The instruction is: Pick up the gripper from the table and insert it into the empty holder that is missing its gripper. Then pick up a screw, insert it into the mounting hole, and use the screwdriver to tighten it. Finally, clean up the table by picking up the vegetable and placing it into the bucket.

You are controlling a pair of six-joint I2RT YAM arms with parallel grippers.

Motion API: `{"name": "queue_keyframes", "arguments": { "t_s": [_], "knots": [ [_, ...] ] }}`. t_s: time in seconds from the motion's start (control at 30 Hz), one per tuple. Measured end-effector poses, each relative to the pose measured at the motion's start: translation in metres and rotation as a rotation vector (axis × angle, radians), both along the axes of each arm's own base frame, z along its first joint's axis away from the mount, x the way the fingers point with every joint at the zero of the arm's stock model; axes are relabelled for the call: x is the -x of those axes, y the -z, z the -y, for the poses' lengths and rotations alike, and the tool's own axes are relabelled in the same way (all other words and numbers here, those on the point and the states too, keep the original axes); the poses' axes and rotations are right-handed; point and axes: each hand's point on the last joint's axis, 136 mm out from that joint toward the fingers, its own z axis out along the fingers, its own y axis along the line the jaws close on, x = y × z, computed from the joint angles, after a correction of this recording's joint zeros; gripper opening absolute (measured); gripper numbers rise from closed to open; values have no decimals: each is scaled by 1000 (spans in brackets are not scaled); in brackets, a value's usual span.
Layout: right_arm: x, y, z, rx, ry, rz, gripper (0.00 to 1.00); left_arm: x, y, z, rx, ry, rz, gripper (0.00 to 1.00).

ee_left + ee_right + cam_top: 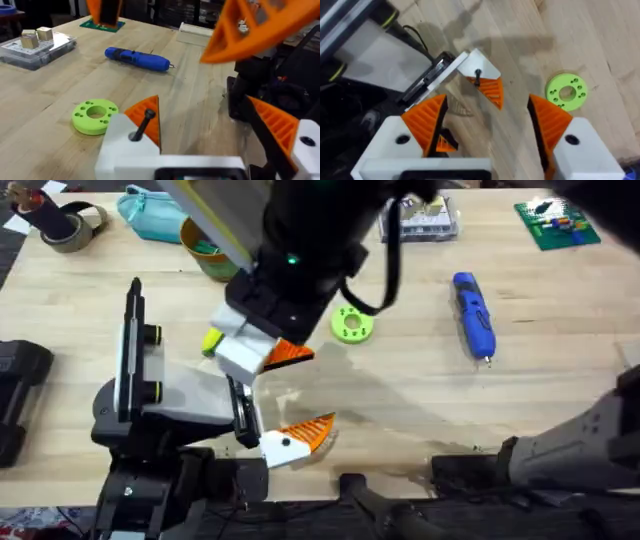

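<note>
The orange ribbed gripper (491, 92) sits in a white block on the black holder bar (432, 75). A black screw (478, 76) stands proud in its hole. My right gripper (485, 98) hangs open just above it, under its dark arm (300, 240). In the left wrist view, that block and screw (142, 125) form the left finger of my left gripper (202, 100), which is open wide. The blue screwdriver (475, 315) lies to the right. The yellow vegetable (212, 340) peeks out beside the arm. The tan bucket (205, 245) is partly hidden behind it.
A green disc with holes (352, 325) lies just right of the grippers. A clear parts box (420, 220) and a green circuit board (555, 225) sit at the back. A teal pouch (150, 210) and tape rolls (65, 225) are at the back left.
</note>
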Motion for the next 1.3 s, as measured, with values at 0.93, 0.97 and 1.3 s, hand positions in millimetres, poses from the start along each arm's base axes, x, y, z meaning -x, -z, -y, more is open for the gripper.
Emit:
{"name": "queue_keyframes", "arguments": {
  "t_s": [0.93,0.97,1.3],
  "knots": [
    [-6,49,-7,40,7,-24,970,0,0,0,0,0,0,986],
    [-6,49,-7,41,7,-25,969,0,0,0,0,0,0,986],
    [-6,52,-10,30,45,-40,850,0,0,0,0,0,0,986]
  ]
}}
